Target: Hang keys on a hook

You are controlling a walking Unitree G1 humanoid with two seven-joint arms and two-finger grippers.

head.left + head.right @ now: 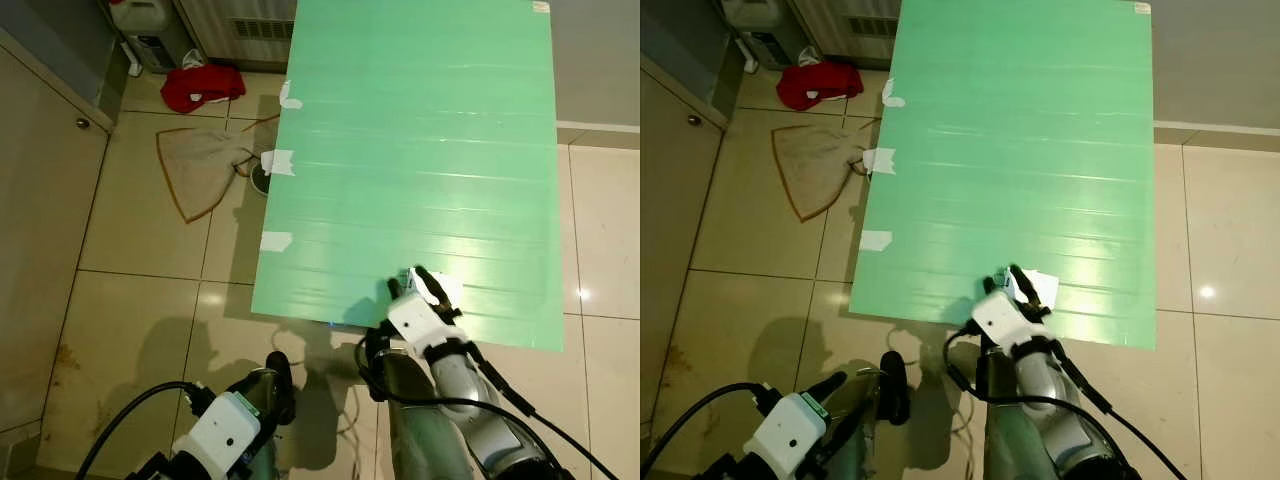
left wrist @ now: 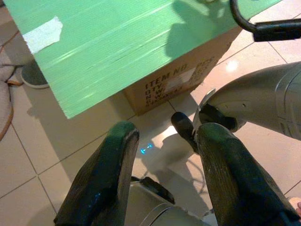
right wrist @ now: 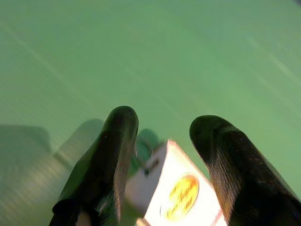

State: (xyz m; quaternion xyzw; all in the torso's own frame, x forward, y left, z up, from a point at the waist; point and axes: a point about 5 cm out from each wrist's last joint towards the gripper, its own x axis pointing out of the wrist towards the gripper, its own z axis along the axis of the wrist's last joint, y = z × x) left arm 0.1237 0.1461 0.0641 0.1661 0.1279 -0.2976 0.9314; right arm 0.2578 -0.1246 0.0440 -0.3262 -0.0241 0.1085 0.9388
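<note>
A white box (image 3: 176, 195) with a yellow round label and a small metal hook on its side is seen between the spread fingers of the right gripper (image 1: 428, 285), over the near edge of the green board (image 1: 420, 150). Whether the white box is touched cannot be told. The left gripper (image 2: 162, 141) is held well above the floor tiles (image 1: 140, 320), fingers apart, empty. A cardboard box (image 2: 183, 77) sits under the board.
</note>
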